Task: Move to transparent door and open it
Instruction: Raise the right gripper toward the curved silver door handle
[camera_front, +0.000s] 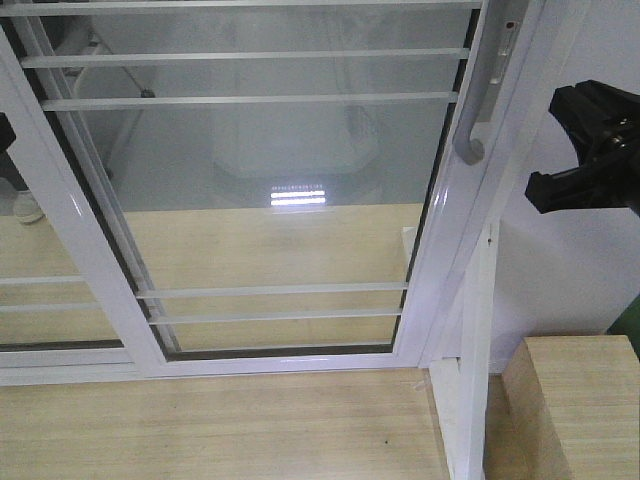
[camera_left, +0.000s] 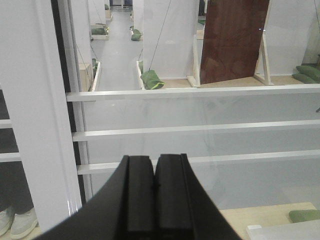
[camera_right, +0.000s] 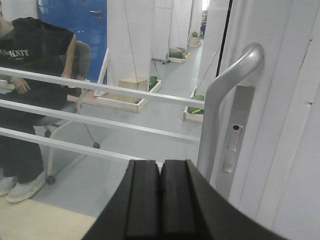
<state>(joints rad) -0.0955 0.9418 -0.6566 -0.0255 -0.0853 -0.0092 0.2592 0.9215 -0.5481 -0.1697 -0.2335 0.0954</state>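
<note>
The right pincer (camera_right: 160, 163) is closed, its black pads pressed together on nothing. Just beyond its tips, not touching them, rises the curved grey metal pull handle (camera_right: 220, 105), with a narrow lock plate (camera_right: 233, 137) beside it. The left pincer (camera_left: 155, 160) is likewise closed and empty, facing thin white horizontal bars (camera_left: 200, 127). Handle and bars are part of the tall clear-glass transparent door in a white metal frame (camera_front: 270, 170), straight ahead in the front view, above pale wooden flooring (camera_front: 200, 420). A light wooden box (camera_front: 575, 400) sits low right. Behind the glass sits a person in a black shirt (camera_right: 35, 60).
</note>
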